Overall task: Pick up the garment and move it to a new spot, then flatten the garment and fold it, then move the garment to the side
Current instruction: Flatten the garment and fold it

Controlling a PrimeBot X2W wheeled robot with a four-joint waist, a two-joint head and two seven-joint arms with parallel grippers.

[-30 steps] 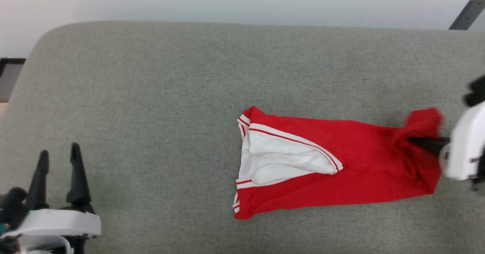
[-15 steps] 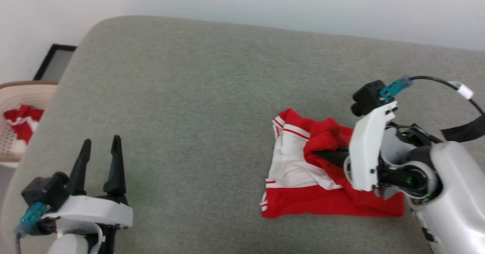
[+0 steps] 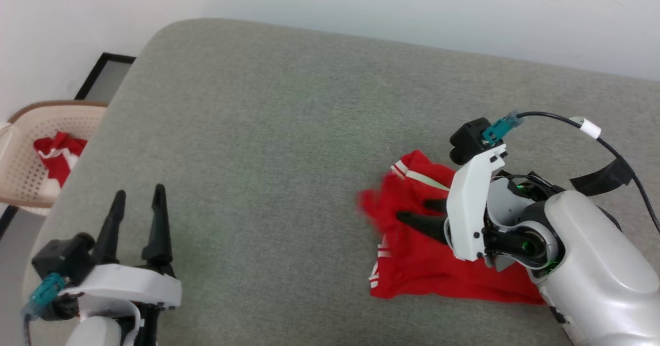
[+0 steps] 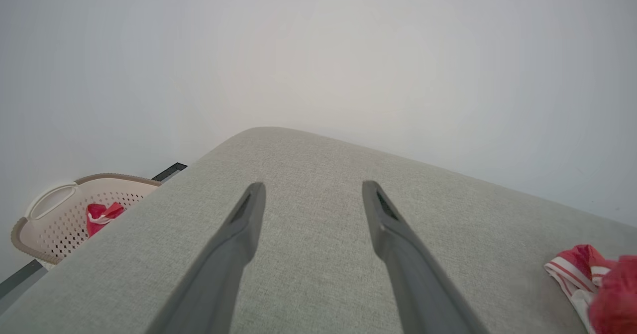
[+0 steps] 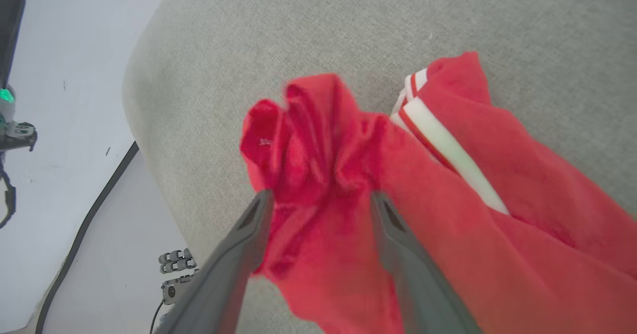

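Garment (image 3: 443,274) bunched between right gripper's (image 3: 410,208) spread fingers, probably not pinched; should square the hems ahead of the fingertips before withdrawing.

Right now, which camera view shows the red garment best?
The head view: nearly the whole garment shows, partly behind the right gripper. The right wrist view gives a close-up of its bunched end; the left wrist view catches one corner.
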